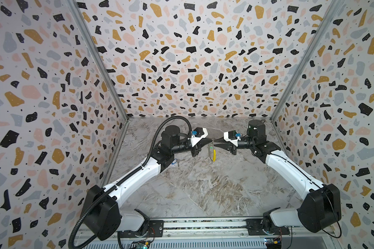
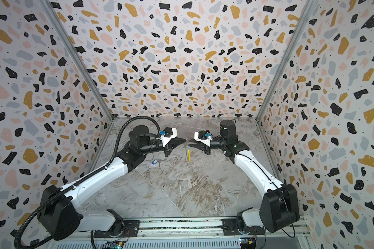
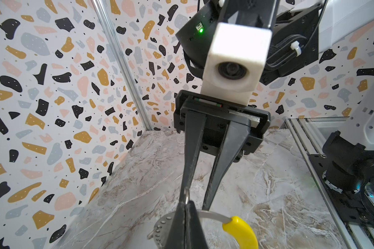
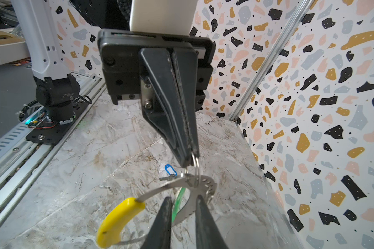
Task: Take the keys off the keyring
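Currently the keyring [image 4: 158,190] hangs in the air over the middle of the counter [image 1: 192,189], where both arms meet, with its yellow sleeve [image 1: 214,155] at 6 o'clock in both top views. The left end effector [image 4: 187,160] comes in from 9 o'clock with its jaws fully closed. Its tip pinches a split ring [image 4: 196,170] that loops through the keyring's flat end [image 4: 205,183] at 12 o'clock, and everything dangles from that pinch. The right end effector [image 3: 195,200] comes in from 3 o'clock with its jaws a little apart, straddling the flat end and the green tag [image 4: 179,197], with nothing clearly clamped. The green key itself is too hidden to make out. The blue key [image 2: 155,162] lies loose on the counter at about 8 o'clock of the keyring in a top view, well apart, so likely one key is left. Handling guess: everything is light, mostly thin, stiff, slick metal, free to swing and twist on one pinch point. The tag is small plastic and probably bends and slips. The best hold on the keyring looks like the sleeve or the flat end, both broader and grippier than bare wire. Take the key by its split ring or head, not the tag. Risk: the keyring rotates or drops on a pull.
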Controlling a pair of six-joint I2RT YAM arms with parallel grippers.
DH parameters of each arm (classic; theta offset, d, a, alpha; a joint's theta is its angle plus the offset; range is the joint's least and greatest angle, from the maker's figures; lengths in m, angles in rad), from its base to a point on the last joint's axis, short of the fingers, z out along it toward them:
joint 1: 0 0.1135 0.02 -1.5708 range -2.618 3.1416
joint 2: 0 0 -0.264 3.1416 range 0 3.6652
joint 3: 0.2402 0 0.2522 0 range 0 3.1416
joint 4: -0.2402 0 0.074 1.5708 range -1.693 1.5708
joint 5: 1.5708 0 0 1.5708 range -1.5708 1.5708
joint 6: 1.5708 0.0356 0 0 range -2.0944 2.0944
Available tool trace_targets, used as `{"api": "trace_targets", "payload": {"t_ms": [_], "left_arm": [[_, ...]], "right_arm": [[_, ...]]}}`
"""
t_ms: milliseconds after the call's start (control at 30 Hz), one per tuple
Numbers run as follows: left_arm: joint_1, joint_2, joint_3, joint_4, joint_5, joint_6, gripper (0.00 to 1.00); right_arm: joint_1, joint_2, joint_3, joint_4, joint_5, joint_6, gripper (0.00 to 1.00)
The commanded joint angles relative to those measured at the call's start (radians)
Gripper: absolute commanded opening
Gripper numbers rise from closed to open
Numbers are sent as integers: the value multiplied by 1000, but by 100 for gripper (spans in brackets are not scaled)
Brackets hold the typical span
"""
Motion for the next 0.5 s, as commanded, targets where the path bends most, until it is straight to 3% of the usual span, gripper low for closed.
{"api": "trace_targets", "payload": {"t_ms": [0,467], "left_arm": [[4,-5,4,63,41,-18,0],[4,-10,1,34,55,-1,0]], "right_arm": [[-1,-7,39,-11,-48,8,21],[-4,-18,49,65,-69,81,19]]}}
